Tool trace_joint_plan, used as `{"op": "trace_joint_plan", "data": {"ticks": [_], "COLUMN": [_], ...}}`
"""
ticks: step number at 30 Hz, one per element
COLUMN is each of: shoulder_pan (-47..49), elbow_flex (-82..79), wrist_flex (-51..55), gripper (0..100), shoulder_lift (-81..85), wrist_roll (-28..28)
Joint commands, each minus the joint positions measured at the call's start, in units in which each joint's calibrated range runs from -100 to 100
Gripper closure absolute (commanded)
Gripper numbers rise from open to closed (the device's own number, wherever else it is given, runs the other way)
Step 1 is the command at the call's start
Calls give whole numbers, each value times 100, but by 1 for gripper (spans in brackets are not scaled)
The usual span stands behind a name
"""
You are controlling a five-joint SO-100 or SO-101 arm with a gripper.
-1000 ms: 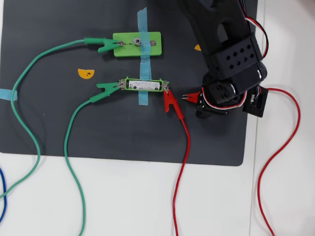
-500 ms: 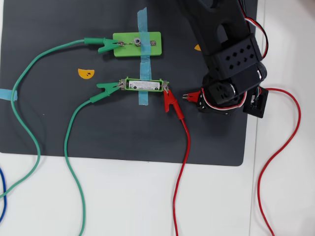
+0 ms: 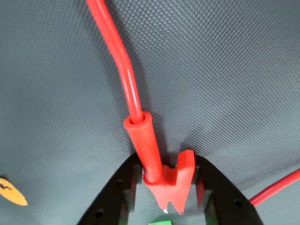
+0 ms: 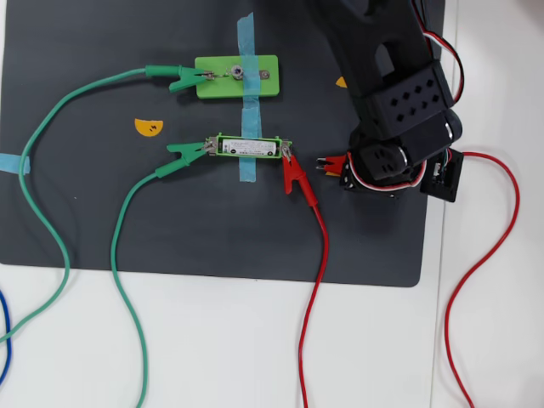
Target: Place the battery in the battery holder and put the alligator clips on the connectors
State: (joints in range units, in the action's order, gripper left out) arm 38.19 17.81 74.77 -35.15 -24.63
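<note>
The battery (image 4: 248, 147) lies inside the narrow green battery holder (image 4: 219, 139) on the dark mat. A green alligator clip (image 4: 187, 152) bites the holder's left connector and a red alligator clip (image 4: 295, 178) its right connector (image 4: 287, 153). Another green clip (image 4: 182, 78) grips the light-green block (image 4: 212, 88). My gripper (image 4: 340, 164) hovers right of the holder, shut on a second red clip (image 4: 329, 162) whose metal tip points left. In the wrist view the black fingers (image 3: 121, 194) squeeze that red clip (image 3: 165, 180) of my gripper (image 3: 166, 190), and its wire (image 3: 123, 65) runs up the frame.
Blue tape (image 4: 247, 102) crosses the block and holder. Orange half-disc stickers (image 4: 148, 127) (image 3: 11, 192) lie on the mat (image 4: 85, 212). Green wires (image 4: 51, 229) trail left, red wires (image 4: 316, 289) (image 4: 484, 255) run down and right onto the white table. The arm's body (image 4: 382, 59) covers the mat's upper right.
My gripper with the second red clip has crept slightly up and right, away from the holder. Everything else stays put.
</note>
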Motion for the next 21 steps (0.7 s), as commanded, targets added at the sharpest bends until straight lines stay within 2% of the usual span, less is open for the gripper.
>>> {"op": "trace_joint_plan", "data": {"ticks": [1, 12, 21], "shoulder_pan": [53, 467, 386], "elbow_flex": [-53, -624, -1676], "wrist_flex": [245, 382, 357], "gripper": [99, 99, 99], "shoulder_lift": [312, 1682, 2431], "wrist_roll": [28, -30, -634]}}
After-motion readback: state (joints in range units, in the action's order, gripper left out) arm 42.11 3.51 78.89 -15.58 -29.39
